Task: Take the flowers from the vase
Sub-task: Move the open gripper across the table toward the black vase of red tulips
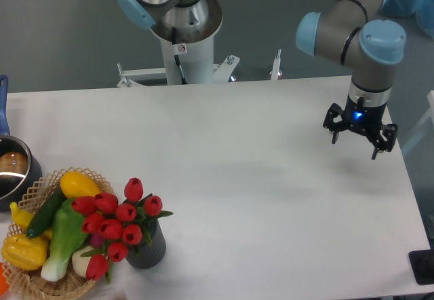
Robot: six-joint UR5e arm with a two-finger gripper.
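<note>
White table (pixel 258 178); grey wall (pixel 61 28), possibly floor, behind.

The vase (pixel 146 247) stands near the table's (pixel 258 198) front left corner with the flowers (pixel 114 224) in it, leaning left over the rim of a wicker basket (pixel 47 285) of vegetables just beside it. A pot (pixel 12 171) sits behind the basket (at the left edge). The gripper (pixel 358 138) hangs over the far right, well apart from them.

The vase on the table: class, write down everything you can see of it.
The vase is a small dark grey cylinder with vertical ribs, standing upright near the table's front left edge. Red tulips, the flowers, fill and hide its mouth. The wicker basket sits close on its left; contact is unclear. The gripper is far off.
</note>
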